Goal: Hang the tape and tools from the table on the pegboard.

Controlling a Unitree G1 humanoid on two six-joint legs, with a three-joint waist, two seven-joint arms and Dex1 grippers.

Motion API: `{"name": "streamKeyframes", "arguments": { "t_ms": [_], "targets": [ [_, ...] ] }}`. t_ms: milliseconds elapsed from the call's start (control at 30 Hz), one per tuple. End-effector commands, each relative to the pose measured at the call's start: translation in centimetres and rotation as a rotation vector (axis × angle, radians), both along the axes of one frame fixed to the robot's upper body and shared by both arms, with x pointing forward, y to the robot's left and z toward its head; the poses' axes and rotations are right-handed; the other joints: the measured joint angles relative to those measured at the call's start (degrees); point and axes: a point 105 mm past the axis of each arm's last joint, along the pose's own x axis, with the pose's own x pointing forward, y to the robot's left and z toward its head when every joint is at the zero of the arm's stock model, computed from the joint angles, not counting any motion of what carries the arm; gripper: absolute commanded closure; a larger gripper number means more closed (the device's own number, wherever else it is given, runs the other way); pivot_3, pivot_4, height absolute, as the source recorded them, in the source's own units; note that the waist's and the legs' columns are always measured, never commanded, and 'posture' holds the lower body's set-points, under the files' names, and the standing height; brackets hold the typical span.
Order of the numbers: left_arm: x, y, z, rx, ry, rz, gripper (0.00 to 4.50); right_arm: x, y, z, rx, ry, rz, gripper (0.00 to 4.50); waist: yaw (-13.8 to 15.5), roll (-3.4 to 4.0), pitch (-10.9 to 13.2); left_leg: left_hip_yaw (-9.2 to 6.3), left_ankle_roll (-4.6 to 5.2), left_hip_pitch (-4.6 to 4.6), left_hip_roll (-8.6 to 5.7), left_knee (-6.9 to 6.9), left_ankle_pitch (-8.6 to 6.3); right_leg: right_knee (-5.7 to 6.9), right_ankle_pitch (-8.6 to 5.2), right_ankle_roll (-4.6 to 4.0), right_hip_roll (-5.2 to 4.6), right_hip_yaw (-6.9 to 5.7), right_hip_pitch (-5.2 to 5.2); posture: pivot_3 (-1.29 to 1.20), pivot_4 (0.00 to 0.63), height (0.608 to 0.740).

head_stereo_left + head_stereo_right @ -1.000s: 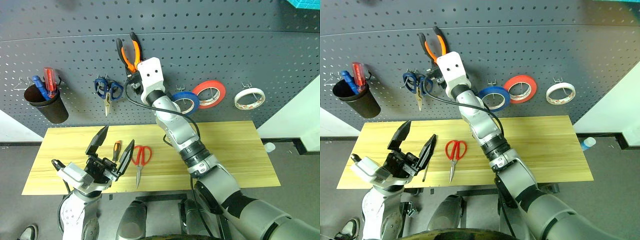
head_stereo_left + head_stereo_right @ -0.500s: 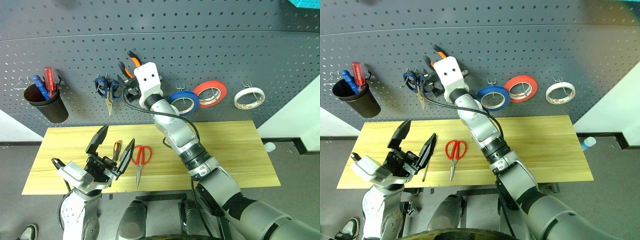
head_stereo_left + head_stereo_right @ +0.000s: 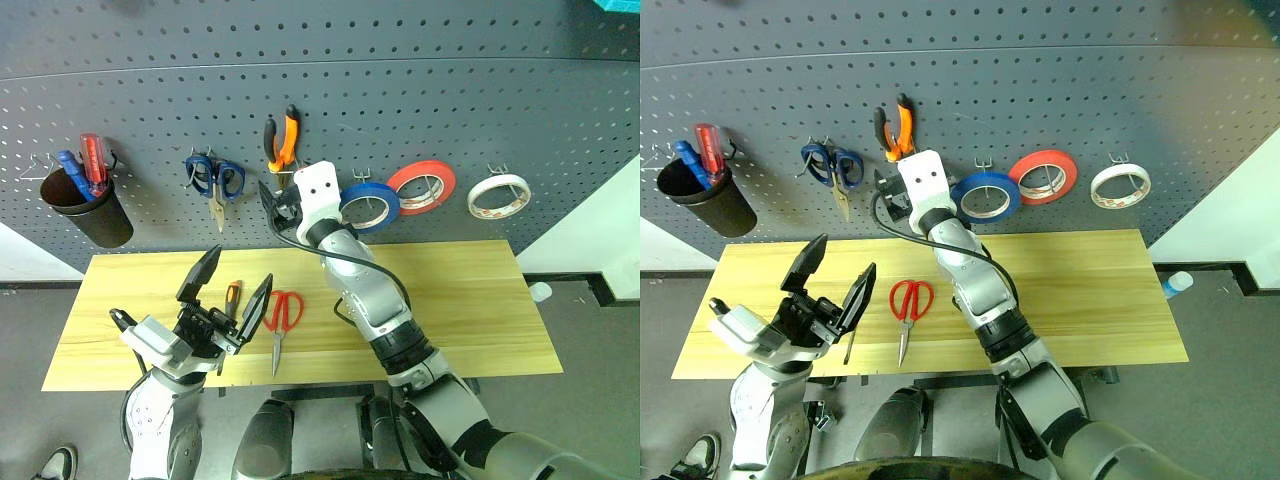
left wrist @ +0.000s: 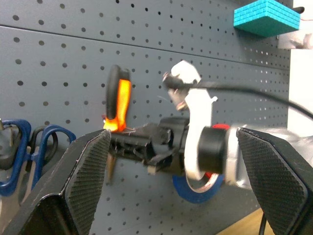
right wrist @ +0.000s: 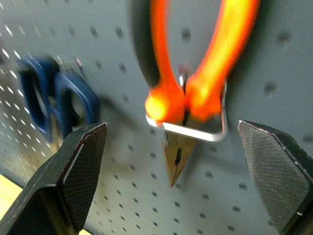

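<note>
Right gripper spread wide and empty, just in front of the pliers, touching nothing. Pliers hanging nose down in a small metal hook on the pegboard, between the blue-handled scissors and the blue tape roll. Left gripper also spread wide and empty, raised above the table. Lying on the table (near the left gripper): red-handled scissors and screwdriver. Whitish tape roll already on a hook, beyond the red-orange roll.
</note>
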Motion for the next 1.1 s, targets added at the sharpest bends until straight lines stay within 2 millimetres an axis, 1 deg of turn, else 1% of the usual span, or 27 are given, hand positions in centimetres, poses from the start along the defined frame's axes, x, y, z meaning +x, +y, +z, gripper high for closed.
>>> {"name": "streamKeyframes", "arguments": {
  "t_ms": [33, 233, 367, 533, 600, 667, 700, 733, 800, 867, 933, 967, 1033, 1067, 1100],
  "targets": [
    [-0.2, 0.1, 0.6, -0.007, -0.039, -0.003, 0.17, -1.5, 0.5, 1.1, 0.045, -0.016, 0.028, 0.04, 0.0, -0.01, 0.0, 0.00, 0.00, 0.00, 0.00, 0.01, 0.00, 0.00, 0.00, -0.01, 0.00, 0.00, 0.01, 0.33, 0.143, 0.740],
    [0.4, 0.1, 0.5, -0.004, -0.051, -0.010, 0.17, -2.1, -0.6, 0.4, 0.029, 0.001, 0.015, 0.04, 0.0, -0.03, 0.0, 0.00, 0.01, 0.02, 0.00, 0.03, 0.00, 0.00, 0.00, -0.01, 0.01, 0.00, 0.03, 0.33, 0.125, 0.740],
    [0.4, 0.1, 0.4, 0.001, -0.056, -0.014, 0.17, -2.9, -1.4, 0.7, 0.022, -0.019, 0.020, 0.04, 0.1, -0.05, -0.1, 0.00, 0.00, 0.01, 0.00, 0.03, 0.00, 0.00, 0.01, 0.01, 0.00, 0.00, 0.04, 0.34, 0.105, 0.740],
    [0.2, 0.7, 0.7, 0.006, -0.065, -0.008, 0.17, -4.6, -2.9, 3.3, 0.037, -0.079, 0.040, 0.04, 0.3, -0.14, -0.4, 0.00, -0.01, 0.00, 0.00, 0.08, 0.00, 0.01, 0.06, 0.08, 0.00, 0.00, 0.05, 0.34, 0.071, 0.740],
    [0.4, 1.2, 0.5, 0.004, -0.058, 0.010, 0.17, -5.4, -3.5, 3.8, 0.028, -0.094, 0.052, 0.04, 0.5, -0.19, -1.0, 0.00, -0.01, -0.01, 0.00, 0.08, 0.00, 0.01, 0.10, 0.15, 0.01, 0.00, 0.05, 0.35, 0.044, 0.740],
    [0.9, 1.5, 0.1, -0.001, -0.050, 0.019, 0.17, -5.9, -4.0, 3.8, 0.021, -0.095, 0.057, 0.04, 1.2, -0.19, -2.0, 0.00, -0.04, 0.01, 0.00, 0.06, 0.02, -0.02, 0.12, 0.20, 0.01, 0.00, 0.07, 0.35, 0.022, 0.740],
    [1.1, 1.5, 0.0, -0.003, -0.048, 0.019, 0.17, -6.1, -4.2, 3.9, 0.019, -0.096, 0.058, 0.04, 1.5, -0.20, -2.6, 0.00, -0.04, 0.06, -0.01, 0.06, 0.02, -0.02, 0.12, 0.20, 0.00, -0.01, 0.13, 0.35, 0.022, 0.740],
    [1.4, 1.4, -0.2, -0.006, -0.047, 0.017, 0.17, -6.2, -4.6, 3.9, 0.019, -0.096, 0.058, 0.04, 1.6, -0.24, -3.1, 0.00, -0.04, 0.07, -0.01, 0.06, 0.02, -0.04, 0.12, 0.20, 0.00, -0.01, 0.15, 0.35, 0.000, 0.740],
    [2.1, 1.1, -0.3, -0.015, -0.046, 0.015, 0.17, -6.3, -5.3, 3.9, 0.024, -0.095, 0.053, 0.04, 1.9, -0.34, -4.2, 0.00, -0.04, 0.13, -0.02, 0.09, 0.02, -0.05, 0.12, 0.19, 0.00, -0.02, 0.24, 0.34, 0.000, 0.740],
    [2.9, 0.7, -0.3, -0.023, -0.047, 0.012, 0.17, -6.1, -6.4, 4.0, 0.037, -0.092, 0.044, 0.04, 2.4, -0.38, -4.6, 0.00, 0.01, 0.37, -0.04, 0.13, -0.01, -0.12, 0.11, 0.14, 0.00, -0.01, 0.54, 0.33, 0.000, 0.740],
    [4.1, 0.3, -0.3, -0.032, -0.029, 0.019, 0.17, -5.5, -7.8, 4.0, 0.044, -0.091, 0.033, 0.04, 2.8, -0.50, -5.0, 0.01, 0.00, 0.95, -0.04, 0.15, 0.00, -0.31, 0.11, -0.04, 0.00, -0.01, 1.18, 0.32, 0.000, 0.740],
    [4.6, 0.1, -0.3, -0.030, -0.027, 0.017, 0.17, -5.3, -8.5, 4.0, 0.048, -0.085, 0.037, 0.04, 2.9, -0.53, -5.2, 0.01, 0.01, 1.05, -0.04, 0.16, 0.00, -0.36, 0.12, -0.04, 0.01, -0.01, 1.34, 0.31, 0.000, 0.740],
    [4.9, -0.3, -0.2, -0.020, -0.037, 0.004, 0.17, -5.2, -9.4, 3.8, 0.051, -0.066, 0.059, 0.04, 2.9, -0.51, -5.6, 0.00, 0.00, 1.02, -0.04, 0.18, 0.00, -0.55, 0.24, 0.08, 0.03, -0.01, 1.41, 0.31, 0.000, 0.740],
    [5.2, -0.5, -0.4, -0.014, -0.030, 0.000, 0.17, -5.3, -9.7, 3.5, 0.050, -0.041, 0.092, 0.04, 2.8, -0.49, -5.7, 0.01, -0.01, 1.03, -0.04, 0.19, 0.01, -0.61, 0.36, 0.02, 0.03, 0.00, 1.47, 0.30, 0.000, 0.740],
    [5.4, -0.6, -0.5, -0.010, -0.021, -0.002, 0.17, -5.8, -9.7, 2.9, 0.034, -0.007, 0.152, 0.04, 2.8, -0.46, -5.8, 0.01, -0.01, 1.03, -0.04, 0.20, 0.01, -0.65, 0.38, 0.04, 0.03, 0.01, 1.49, 0.30, 0.000, 0.740]
  ]
}}
